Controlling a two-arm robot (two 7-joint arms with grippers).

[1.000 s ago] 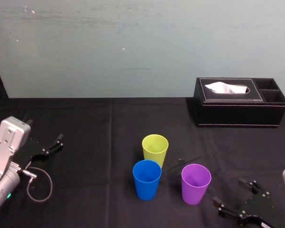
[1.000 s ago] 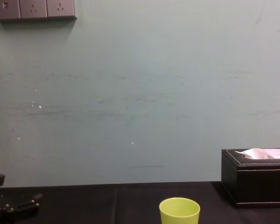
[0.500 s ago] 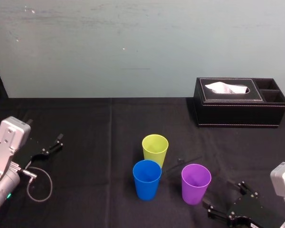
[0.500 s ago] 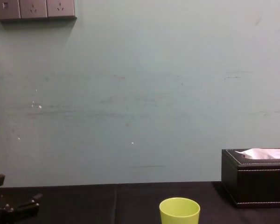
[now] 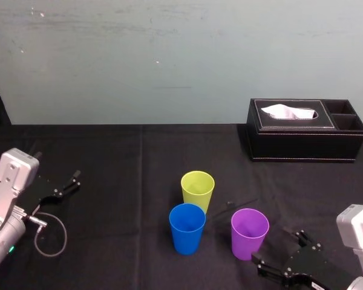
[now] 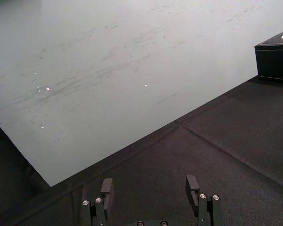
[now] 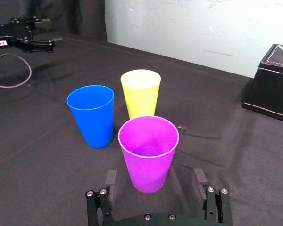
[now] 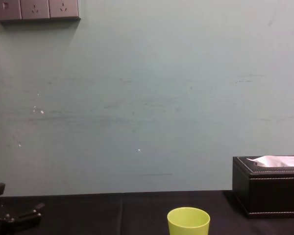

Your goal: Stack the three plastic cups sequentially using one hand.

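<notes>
Three plastic cups stand upright, close together, on the black tablecloth: a lime-green cup (image 5: 197, 190) (image 7: 140, 93) (image 8: 188, 221) farthest back, a blue cup (image 5: 187, 228) (image 7: 91, 115) in front of it, and a purple cup (image 5: 249, 233) (image 7: 148, 153) to the right. My right gripper (image 5: 278, 251) (image 7: 155, 179) sits low just right of and in front of the purple cup, open, its fingers on either side of the cup's base without touching it. Far left above the table, my left gripper (image 5: 63, 187) (image 6: 150, 188) (image 8: 14, 218) hovers open and holds nothing.
A black tissue box (image 5: 305, 130) (image 8: 268, 186) (image 7: 273, 82) stands at the back right near the pale wall. A looped cable (image 5: 48, 232) lies by the left arm. Bare tablecloth (image 5: 121, 169) lies between the left gripper and the cups.
My right gripper has slid left along the table's front toward the purple cup, staying open. The cups and the left arm have not moved.
</notes>
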